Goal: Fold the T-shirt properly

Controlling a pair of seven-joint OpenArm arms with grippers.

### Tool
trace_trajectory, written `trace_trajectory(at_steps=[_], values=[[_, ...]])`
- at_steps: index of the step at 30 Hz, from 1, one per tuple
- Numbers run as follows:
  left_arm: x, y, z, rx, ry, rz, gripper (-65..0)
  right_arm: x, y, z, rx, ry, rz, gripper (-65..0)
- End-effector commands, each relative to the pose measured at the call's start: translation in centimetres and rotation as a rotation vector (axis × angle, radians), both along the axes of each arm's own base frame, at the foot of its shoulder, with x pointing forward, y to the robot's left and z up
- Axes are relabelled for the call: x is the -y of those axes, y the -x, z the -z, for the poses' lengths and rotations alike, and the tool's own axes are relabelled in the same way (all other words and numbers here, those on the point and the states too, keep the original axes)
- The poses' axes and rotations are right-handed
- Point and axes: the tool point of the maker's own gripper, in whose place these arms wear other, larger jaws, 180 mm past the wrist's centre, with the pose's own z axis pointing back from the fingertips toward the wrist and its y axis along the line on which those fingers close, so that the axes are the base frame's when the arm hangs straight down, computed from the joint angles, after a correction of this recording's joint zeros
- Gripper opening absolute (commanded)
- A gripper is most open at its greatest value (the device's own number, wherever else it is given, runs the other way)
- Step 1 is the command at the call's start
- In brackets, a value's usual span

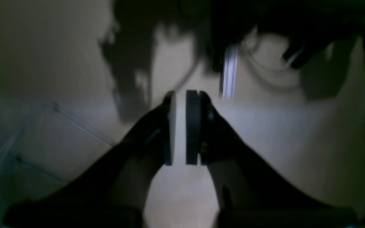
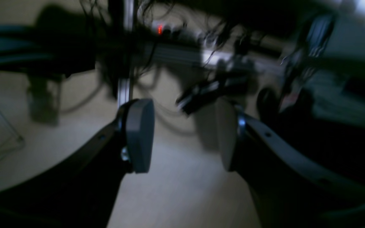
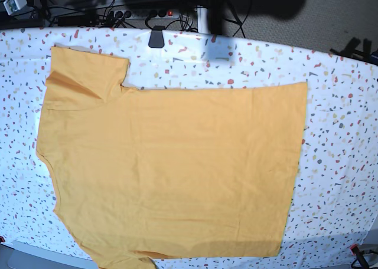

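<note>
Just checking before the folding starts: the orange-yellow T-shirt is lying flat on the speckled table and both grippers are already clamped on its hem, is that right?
Not quite. The T-shirt does lie flat on the speckled table, but neither gripper touches it. The base view shows no arm over the shirt, and the wrist views show the left gripper and right gripper holding nothing.

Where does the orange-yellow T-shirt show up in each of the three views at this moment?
Base: the T-shirt lies spread flat over most of the speckled table, one sleeve at upper left.
Left wrist: not in it; only the nearly closed left claw over pale floor.
Right wrist: not in it; the open right claw over pale floor.
Shared landmark: only the wrist views share one, the pale floor; the base view shows only the right claw, at its top-left edge.
</note>
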Motion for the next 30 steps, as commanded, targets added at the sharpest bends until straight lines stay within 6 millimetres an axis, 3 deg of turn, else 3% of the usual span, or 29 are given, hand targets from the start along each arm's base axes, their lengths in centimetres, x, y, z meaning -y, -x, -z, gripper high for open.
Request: trace_trajectory(at_steps=[1,7,17,27,30], values=[[0.1,-0.9,-1.2,0.034,-0.008,0.025,-59.3,-0.3,-1.0,-1.0,0.037,-0.003,-0.027,-33.0],[2.3,-6.9,-5.7,0.251,-0.006,0.109,-59.3,-1.0,-4.3,-3.6,0.152,0.025,-0.080,-33.0],[2.7,-14.6,-7.8,0.492,-0.018,0.120,-59.3,-1.7,-10.3,-5.6,0.352,0.022,-0.130,-32.9],[5.1,-21.1,-11.3,0.732,0.027,0.277,-59.3,-2.4,-13.5,-7.4,0.477,0.089,-0.267,-32.9],[5.8,-23.2,-13.5,0.846,0.076,0.271,-59.3,-3.2,-14.3,-8.7,0.565,0.051,-0.276,-32.9]])
